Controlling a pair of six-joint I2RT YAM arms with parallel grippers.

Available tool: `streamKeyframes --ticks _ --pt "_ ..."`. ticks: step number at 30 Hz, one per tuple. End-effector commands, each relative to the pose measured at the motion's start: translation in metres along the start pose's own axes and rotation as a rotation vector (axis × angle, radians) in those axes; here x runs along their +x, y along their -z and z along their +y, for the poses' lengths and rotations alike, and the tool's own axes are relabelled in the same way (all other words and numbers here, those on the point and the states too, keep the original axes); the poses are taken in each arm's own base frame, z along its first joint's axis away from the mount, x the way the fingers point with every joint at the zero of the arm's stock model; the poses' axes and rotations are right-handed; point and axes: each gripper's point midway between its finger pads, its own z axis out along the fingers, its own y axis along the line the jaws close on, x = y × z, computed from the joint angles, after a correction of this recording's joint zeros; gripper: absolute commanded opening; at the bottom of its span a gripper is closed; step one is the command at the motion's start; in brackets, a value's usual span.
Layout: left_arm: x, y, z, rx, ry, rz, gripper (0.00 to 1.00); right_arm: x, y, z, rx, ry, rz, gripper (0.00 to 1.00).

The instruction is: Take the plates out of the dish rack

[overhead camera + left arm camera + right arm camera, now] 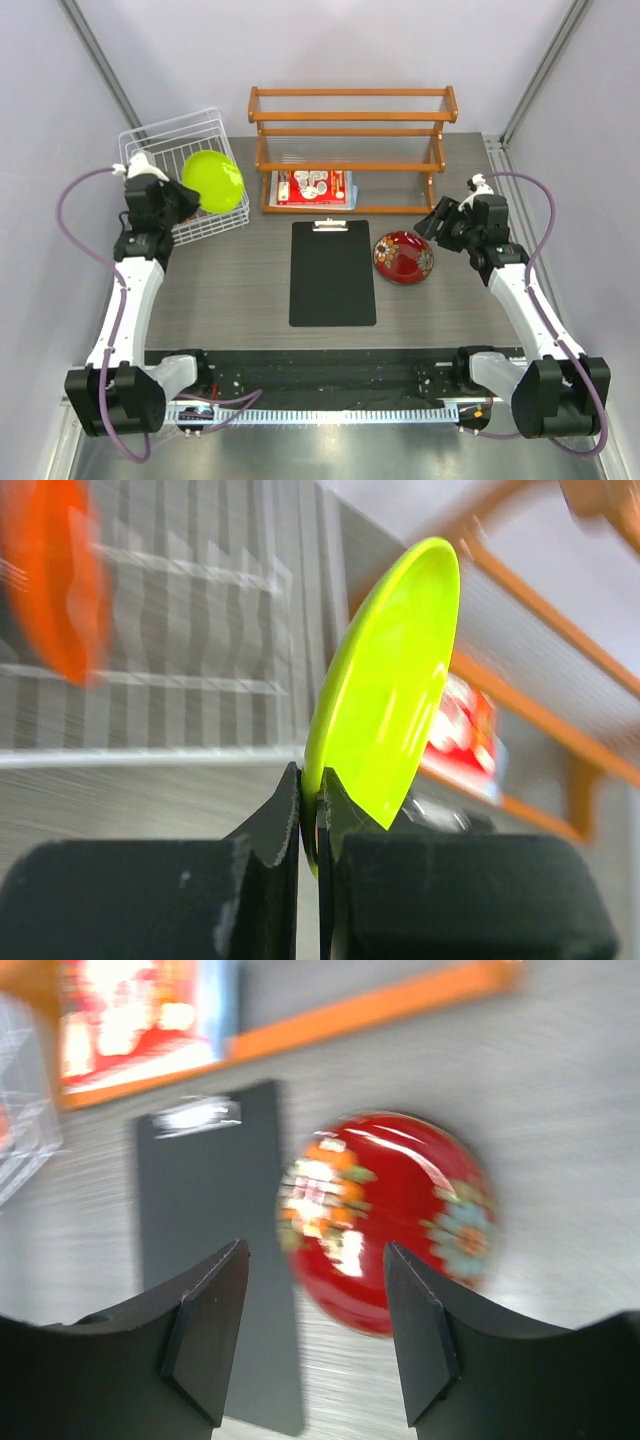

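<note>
Clipboard point(332, 272) lies mid-table, dark red plate point(404, 257) flat just right of it, right gripper point(315, 1260) at its far edge, jaws parted, empty; beyond, left gripper point(310, 820) clamps lime green plate point(385, 680) by its lower rim, tilted face up above dish rack's point(165, 135) right part, near wooden shelf's point(350, 130) left post.

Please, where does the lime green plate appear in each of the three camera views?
Top external: the lime green plate is at the upper left, at the right part of the dish rack, held by the left gripper.
Left wrist: the plate fills the centre, seen at a slant, its lower rim pinched between the fingers.
Right wrist: not in it.
Shared landmark: the orange wooden shelf, visible in all three.
</note>
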Motion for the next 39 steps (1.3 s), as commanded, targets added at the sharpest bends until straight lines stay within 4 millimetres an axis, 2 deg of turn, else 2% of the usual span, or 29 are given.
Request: streamKeyframes --ticks 1,2,3,6,9,13,26,29,30,31,33,34,35,36,37,39 --pt "0.057 0.019 -0.088 0.372 0.070 0.135 0.00 -0.030 0.008 0.078 -0.326 0.059 -0.048 0.63" --pt "0.068 0.022 -0.098 0.400 0.066 0.152 0.00 -0.032 0.010 0.089 -0.364 0.059 -0.048 0.64" --pt "0.087 0.028 -0.115 0.443 0.051 0.187 0.00 -0.030 0.011 0.104 -0.411 0.068 -0.044 0.65" --pt "0.121 0.036 -0.142 0.514 0.049 0.242 0.00 -0.025 0.009 0.127 -0.489 0.078 -0.026 0.72" --pt "0.143 0.040 -0.164 0.575 0.053 0.281 0.00 -0.012 0.004 0.145 -0.548 0.081 0.000 0.73" --pt "0.157 0.044 -0.182 0.614 0.065 0.301 0.00 0.004 -0.005 0.154 -0.599 0.054 0.050 0.74" --pt "0.196 0.054 -0.218 0.678 0.036 0.374 0.00 0.020 -0.021 0.169 -0.714 -0.007 0.113 0.73" --pt "0.202 0.057 -0.226 0.695 0.034 0.384 0.00 0.027 -0.029 0.165 -0.703 -0.017 0.139 0.68" --pt "0.204 0.056 -0.228 0.695 0.033 0.389 0.00 0.030 -0.030 0.164 -0.700 -0.023 0.149 0.64" --pt "0.203 0.057 -0.230 0.699 0.033 0.386 0.00 0.032 -0.032 0.163 -0.696 -0.025 0.156 0.56" --pt "0.205 0.058 -0.233 0.705 0.031 0.391 0.00 0.038 -0.035 0.160 -0.695 -0.033 0.176 0.52" --pt "0.205 0.059 -0.234 0.708 0.030 0.389 0.00 0.040 -0.037 0.158 -0.685 -0.034 0.176 0.39" --pt "0.204 0.059 -0.235 0.711 0.029 0.386 0.00 0.040 -0.037 0.156 -0.677 -0.033 0.173 0.36" --pt "0.203 0.059 -0.235 0.707 0.027 0.386 0.00 0.041 -0.037 0.155 -0.673 -0.032 0.171 0.28" --pt "0.202 0.059 -0.236 0.706 0.024 0.384 0.00 0.042 -0.037 0.153 -0.669 -0.027 0.172 0.01" --pt "0.200 0.059 -0.235 0.704 0.015 0.376 0.00 0.042 -0.033 0.154 -0.677 -0.019 0.165 0.01"
